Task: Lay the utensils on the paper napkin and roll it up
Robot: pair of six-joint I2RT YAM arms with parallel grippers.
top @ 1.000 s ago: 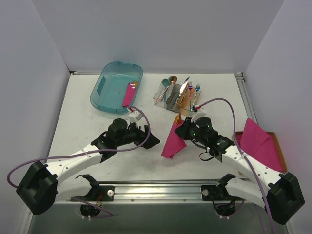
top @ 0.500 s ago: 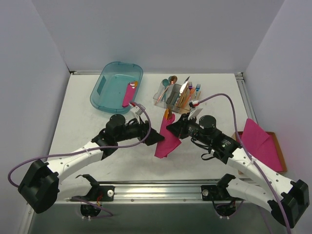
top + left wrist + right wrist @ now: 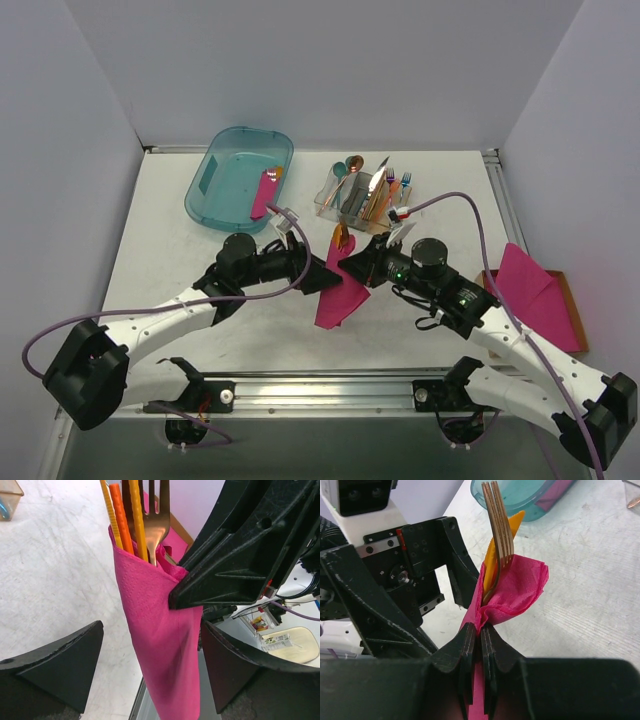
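The paper napkin [image 3: 336, 292] is a magenta roll hanging in the air over the middle of the table. The utensils [image 3: 343, 238], copper-orange, stick out of its top; a fork [image 3: 499, 540] and orange handles [image 3: 127, 520] show. My right gripper [image 3: 480, 630] is shut on the napkin [image 3: 517, 587] just below its upper rim. My left gripper [image 3: 152, 627] is open, one finger on each side of the napkin roll [image 3: 165, 650], not touching it. In the top view the left gripper [image 3: 322, 277] meets the roll from the left and the right gripper [image 3: 352, 268] from the right.
A teal bin [image 3: 240, 131] at the back left holds another pink roll [image 3: 264, 194]. A clear cutlery holder [image 3: 362, 198] with several pieces stands behind the grippers. A stack of pink sheets [image 3: 528, 288] lies on an orange tray at the right edge.
My right gripper has carried the napkin roll leftward and lifted it. My left gripper has moved right until its open fingers stand on either side of the roll.
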